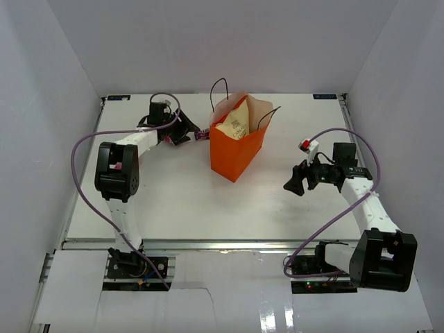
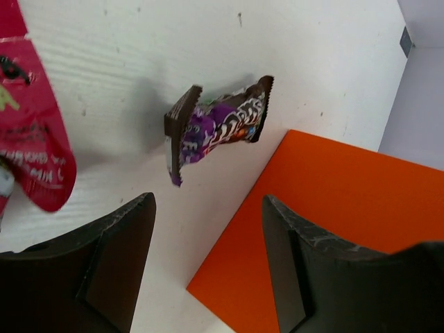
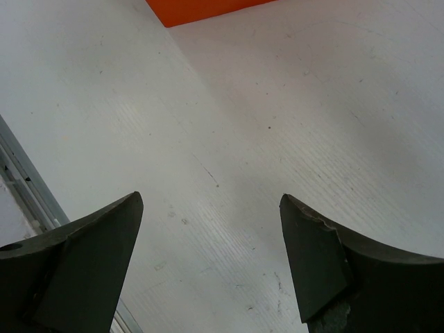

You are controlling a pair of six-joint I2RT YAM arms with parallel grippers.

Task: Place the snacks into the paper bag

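Left gripper [image 2: 208,263] sits low over the white table [image 2: 125,55], jaws apart, nothing between them. Just beyond the gap, ahead of the fingertips, a purple-brown candy packet [image 2: 222,125] lies flat on the table, crinkled, one end folded up; it is not touching either finger. To the left of the left finger, a pink-red packet [image 2: 35,132] lies at the frame edge, partly cut off. To the right, under and past the right finger, the orange side of the paper bag [image 2: 326,208], its bottom corner close to the gap between the jaws; the purple packet lies just beside the bag's wall, whether touching or not cannot tell. Right gripper [image 3: 211,243] also has jaws wide apart, empty, only bare table below it; far ahead and a bit left of it a corner of the orange bag [image 3: 201,8] shows at the top edge, well apart. In the top view the bag [image 1: 238,149] stands upright mid-table between the two arms, a cream-coloured chip bag [image 1: 234,125] sticking up inside it, black cord handles [image 1: 220,87] up; the left gripper [image 1: 182,135] is just beside the bag's left side with the purple packet [image 1: 202,134] between them; the right gripper [image 1: 295,182] sits off the bag's right, near the table.
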